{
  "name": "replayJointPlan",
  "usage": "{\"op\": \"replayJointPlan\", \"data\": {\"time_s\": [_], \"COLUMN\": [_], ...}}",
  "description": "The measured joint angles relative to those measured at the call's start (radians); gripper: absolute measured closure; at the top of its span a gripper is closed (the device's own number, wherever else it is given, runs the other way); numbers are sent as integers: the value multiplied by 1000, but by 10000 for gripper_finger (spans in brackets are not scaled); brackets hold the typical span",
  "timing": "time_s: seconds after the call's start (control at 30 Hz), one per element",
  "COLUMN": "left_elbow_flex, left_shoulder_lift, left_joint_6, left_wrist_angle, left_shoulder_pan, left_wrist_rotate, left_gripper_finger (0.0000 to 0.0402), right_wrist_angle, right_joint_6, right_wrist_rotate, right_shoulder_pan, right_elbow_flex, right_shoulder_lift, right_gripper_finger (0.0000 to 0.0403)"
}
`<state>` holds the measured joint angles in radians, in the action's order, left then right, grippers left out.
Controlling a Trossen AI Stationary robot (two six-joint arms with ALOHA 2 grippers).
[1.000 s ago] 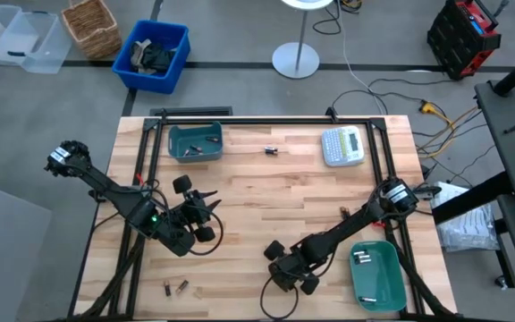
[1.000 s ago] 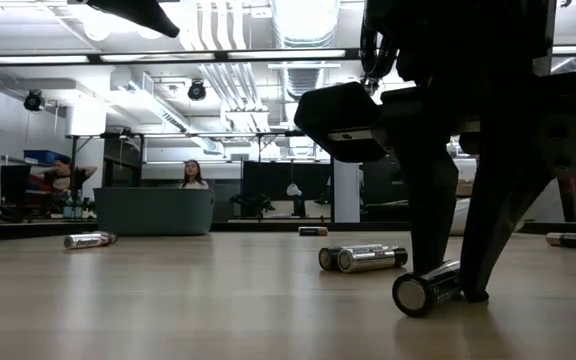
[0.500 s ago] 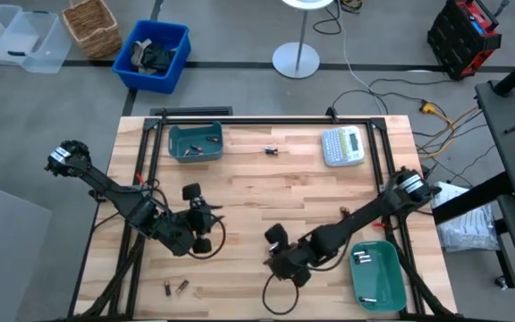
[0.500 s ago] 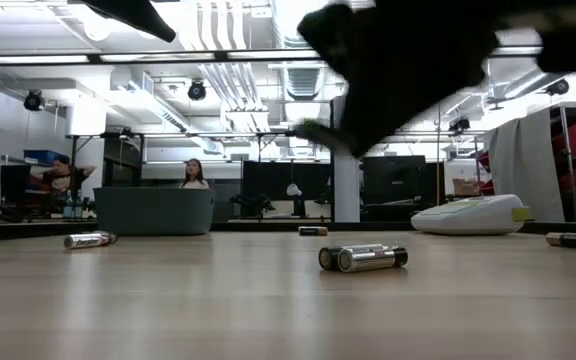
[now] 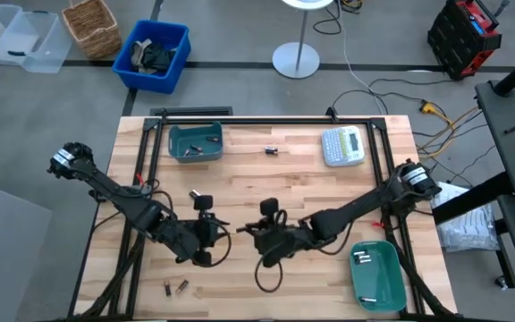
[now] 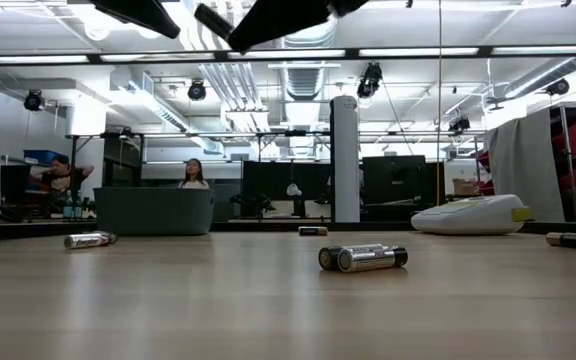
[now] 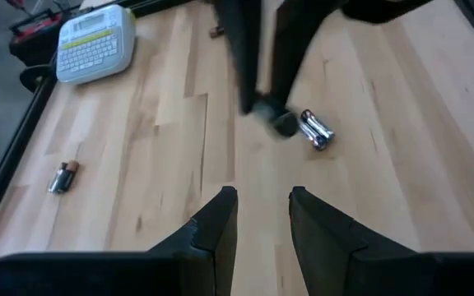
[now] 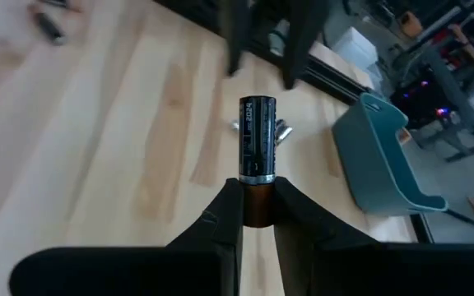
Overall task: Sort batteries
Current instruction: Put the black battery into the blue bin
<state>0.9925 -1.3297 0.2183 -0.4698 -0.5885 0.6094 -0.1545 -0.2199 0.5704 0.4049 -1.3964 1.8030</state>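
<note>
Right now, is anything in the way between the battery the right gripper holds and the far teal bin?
Nothing visible does. The right gripper holds the battery above bare wood, and the way to the teal bin looks open. The left gripper hovers close beside that path.

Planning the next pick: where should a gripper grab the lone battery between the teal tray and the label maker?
Probably across the middle of the lone battery, from straight above, closing on its long sides: it lies flat on the table, apart from everything else.
</note>
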Motion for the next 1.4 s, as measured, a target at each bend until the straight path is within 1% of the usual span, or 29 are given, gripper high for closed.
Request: {"op": "replayJointPlan", "data": {"time_s": [0.2,0.33,0.53,0.7,0.87,0.93,1.23,1.4], "left_elbow_flex": [6,7,7,7,7,7,8,8], "left_shoulder_lift": [-11,-10,-9,-9,-9,-9,-7,-7], "left_joint_6": [-1,-2,-2,-4,9,12,30,34], "left_wrist_angle": [7,18,46,70,78,78,93,94], "left_shoulder_pan": [3,3,6,6,5,6,6,6], "left_wrist_rotate": [14,85,89,96,167,181,191,191], "left_gripper_finger": [308,308,308,308,308,308,307,296], "right_wrist_angle": [63,115,175,191,201,202,221,220], "right_joint_6": [-44,-82,-129,-136,-136,-135,-148,-148], "right_wrist_rotate": [2,-1,-1,-3,5,5,-5,-4], "right_shoulder_pan": [-28,-41,-55,-64,-66,-67,-69,-69], "right_elbow_flex": [1,3,7,10,10,10,10,10], "right_shoulder_lift": [2,2,2,2,0,-1,0,0], "right_gripper_finger": [367,367,367,367,367,367,367,367]}}
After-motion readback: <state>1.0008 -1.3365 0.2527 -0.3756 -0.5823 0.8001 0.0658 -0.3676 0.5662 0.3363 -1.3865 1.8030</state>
